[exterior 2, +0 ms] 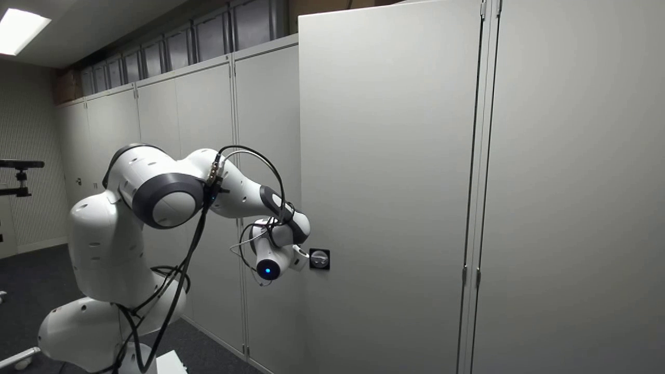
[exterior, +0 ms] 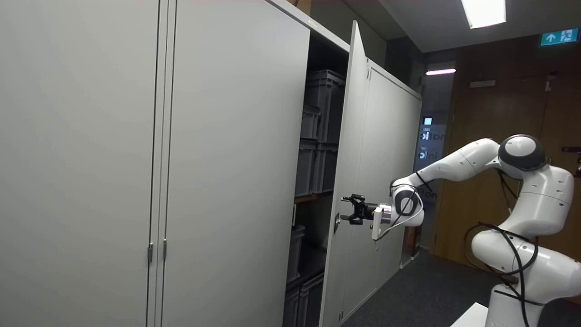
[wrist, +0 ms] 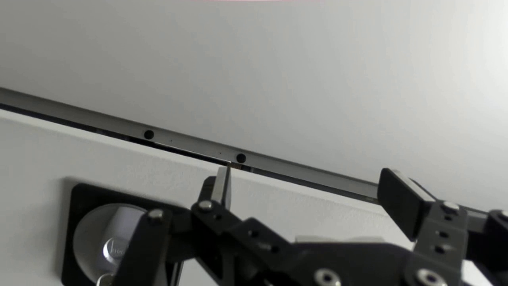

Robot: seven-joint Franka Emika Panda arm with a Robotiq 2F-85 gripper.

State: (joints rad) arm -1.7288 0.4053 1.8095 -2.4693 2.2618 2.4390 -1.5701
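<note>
A tall light-grey cabinet door (exterior: pixel 352 118) stands ajar, its outer face shown in both exterior views. On it is a round metal handle in a black square plate (exterior 2: pixel 319 258). My black gripper (exterior: pixel 345 208) is close to the door beside that handle. Its jaws are spread wide with nothing between them. In the wrist view the gripper (wrist: pixel 307 186) spans the door's pale surface, and the handle (wrist: pixel 89 238) lies left of the left finger, partly covered by the linkage. Whether a fingertip touches the door, I cannot tell. In an exterior view the wrist (exterior 2: pixel 275 254) hides the fingers.
Behind the door, dark shelves hold stacked grey crates (exterior: pixel 324 100). More closed cabinet doors (exterior: pixel 236 159) flank the opening. The arm's base stands by a white surface (exterior: pixel 472 315), with loose black cables (exterior: pixel 517 245) along the arm. A wooden door (exterior: pixel 494 136) is at the back.
</note>
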